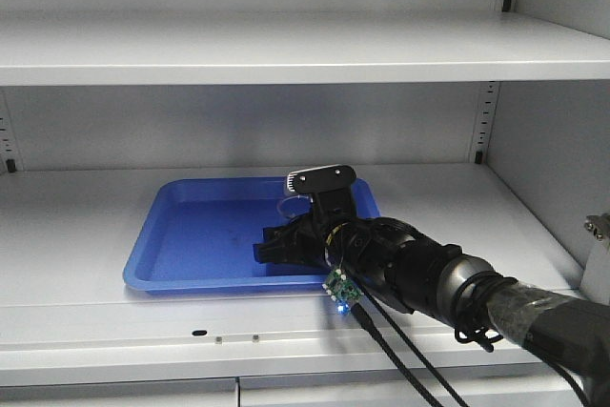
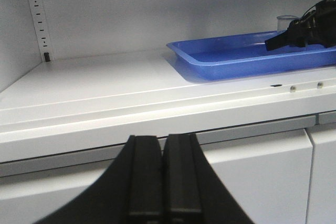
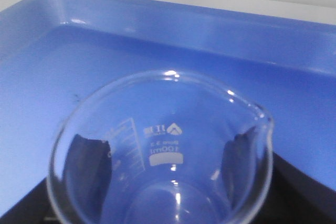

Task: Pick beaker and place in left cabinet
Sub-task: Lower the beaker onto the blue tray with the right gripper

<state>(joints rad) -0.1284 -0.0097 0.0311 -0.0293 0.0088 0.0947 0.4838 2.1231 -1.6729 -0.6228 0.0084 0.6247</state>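
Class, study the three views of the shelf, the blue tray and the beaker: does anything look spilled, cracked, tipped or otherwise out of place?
Nothing stands out. The beaker looks whole and empty, with no visible cracks, held between the right gripper's fingers over the blue tray. The tray looks dry and lies flat on the cabinet shelf.

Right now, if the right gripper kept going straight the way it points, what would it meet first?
Holding the beaker, the right gripper points across the blue tray; its far-left rim likely comes first, though depth is unclear.
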